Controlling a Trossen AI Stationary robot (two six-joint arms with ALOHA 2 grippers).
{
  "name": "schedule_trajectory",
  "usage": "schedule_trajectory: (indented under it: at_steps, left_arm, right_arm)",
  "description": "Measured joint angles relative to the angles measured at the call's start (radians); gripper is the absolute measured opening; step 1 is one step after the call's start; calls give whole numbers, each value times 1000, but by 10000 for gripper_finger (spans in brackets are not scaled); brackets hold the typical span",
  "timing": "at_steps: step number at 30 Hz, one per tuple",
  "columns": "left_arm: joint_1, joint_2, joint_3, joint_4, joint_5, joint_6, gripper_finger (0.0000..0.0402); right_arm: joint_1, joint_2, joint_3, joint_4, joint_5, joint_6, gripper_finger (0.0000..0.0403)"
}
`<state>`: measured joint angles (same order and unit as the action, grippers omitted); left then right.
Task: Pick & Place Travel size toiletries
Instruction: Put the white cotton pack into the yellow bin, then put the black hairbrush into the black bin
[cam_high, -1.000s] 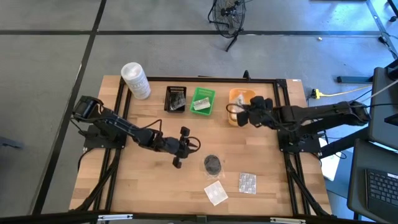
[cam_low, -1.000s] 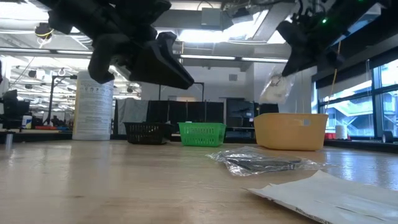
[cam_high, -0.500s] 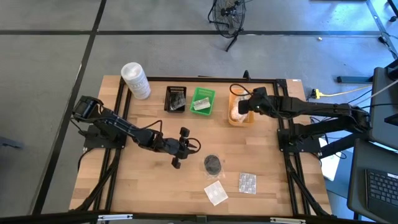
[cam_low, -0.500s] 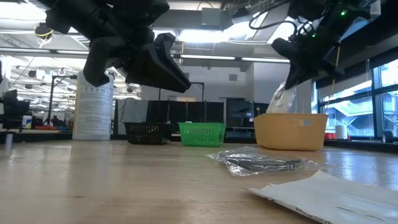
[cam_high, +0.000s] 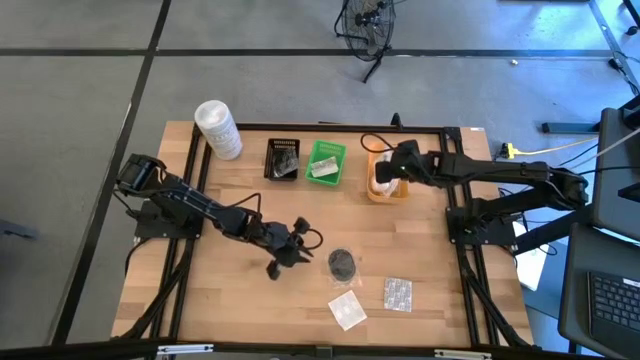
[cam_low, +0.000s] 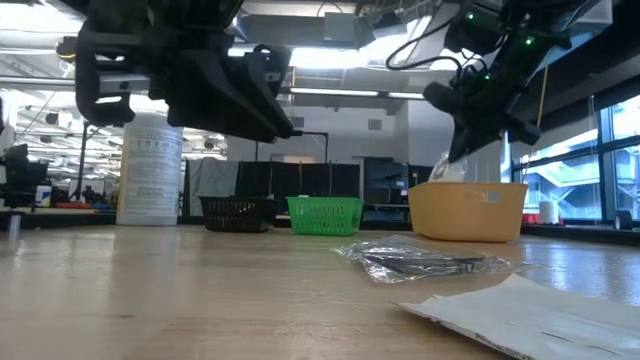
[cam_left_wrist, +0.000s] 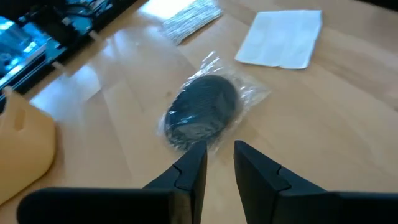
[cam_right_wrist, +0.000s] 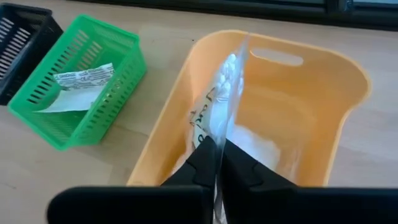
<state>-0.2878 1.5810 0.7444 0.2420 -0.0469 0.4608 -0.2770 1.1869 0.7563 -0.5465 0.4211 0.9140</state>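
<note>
At centre-left, the left gripper (cam_high: 283, 258) hovers, fingers narrowly apart, beside the wrapped black pad (cam_high: 342, 263). At upper right, the right gripper (cam_right_wrist: 217, 163) pinches a clear-wrapped white bundle (cam_right_wrist: 221, 93) inside the orange tray (cam_right_wrist: 339, 106); placing seems underway, release next.

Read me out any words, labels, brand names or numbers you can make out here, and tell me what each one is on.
No text here can be read.
White tub: rows of dark print on its label, too small to read.
Sachet in the green tray: grey print, too blurred to read.
Clear-wrapped bundle held by the right gripper over the orange tray: dark marks on the wrap, illegible.
</note>
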Motion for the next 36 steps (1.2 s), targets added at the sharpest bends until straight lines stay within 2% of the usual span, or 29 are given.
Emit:
schedule_trajectory:
  at_steps: [4,8,14,19,25,36]
  left_arm:
    - [0,0,0,0,-36,17,75]
    - [0,0,0,0,-39,50,83]
    - [0,0,0,0,-39,59,120]
    - [0,0,0,0,-39,59,151]
    - [-6,35,0,4,-32,91,174]
    - [-34,170,0,197,-93,253,176]
  right_arm:
    - [-13,1,0,0,-21,-6,44]
    - [-15,1,0,0,-30,-13,91]
    - [-15,-19,0,0,-66,-95,166]
    - [-9,-88,0,0,-97,-139,201]
    - [97,-131,0,-4,-91,-167,210]
    - [337,-127,0,-13,57,-125,181]
